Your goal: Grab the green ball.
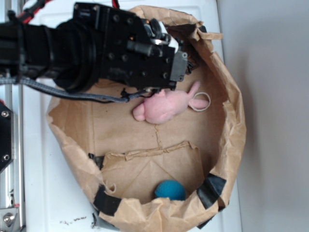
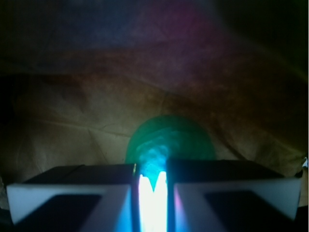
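Arm's hunched over the top of the paper bag, and in the wrist cam the green ball sits dead ahead of the gripper, just past the tips, centred on the gap. Jaws look narrow w/ only a thin slit, so imo it'd need to open before pushing fwd. Ext view hides the ball under the arm; pink plush and teal ball aren't the target.

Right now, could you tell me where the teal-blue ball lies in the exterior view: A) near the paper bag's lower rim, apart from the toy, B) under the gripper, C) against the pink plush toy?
A: the teal-blue ball sits low by the paper bag rim, well apart from the pink plush toy.
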`<state>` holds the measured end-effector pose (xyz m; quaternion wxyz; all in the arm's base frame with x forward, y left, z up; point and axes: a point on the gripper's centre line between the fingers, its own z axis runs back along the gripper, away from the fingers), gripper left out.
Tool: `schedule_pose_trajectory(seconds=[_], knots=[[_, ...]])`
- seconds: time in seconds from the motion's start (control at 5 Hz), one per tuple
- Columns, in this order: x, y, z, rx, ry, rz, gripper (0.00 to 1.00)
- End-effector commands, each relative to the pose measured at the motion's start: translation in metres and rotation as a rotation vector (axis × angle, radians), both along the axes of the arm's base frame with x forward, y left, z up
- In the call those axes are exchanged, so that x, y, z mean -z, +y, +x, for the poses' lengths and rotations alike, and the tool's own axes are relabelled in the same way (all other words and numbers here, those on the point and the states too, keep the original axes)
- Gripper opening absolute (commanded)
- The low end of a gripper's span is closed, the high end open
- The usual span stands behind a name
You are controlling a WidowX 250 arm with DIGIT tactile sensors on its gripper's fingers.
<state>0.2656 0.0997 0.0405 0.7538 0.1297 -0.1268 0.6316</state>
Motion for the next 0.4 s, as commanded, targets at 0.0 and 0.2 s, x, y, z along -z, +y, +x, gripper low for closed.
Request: schedule_pose_trajectory(seconds=[0.0,0.2], knots=[[-0.025,0.009,-0.004,0.007,-0.1,-0.035,0.0],[-0.052,0.009,-0.002,0.009,-0.091,-0.114,0.0]])
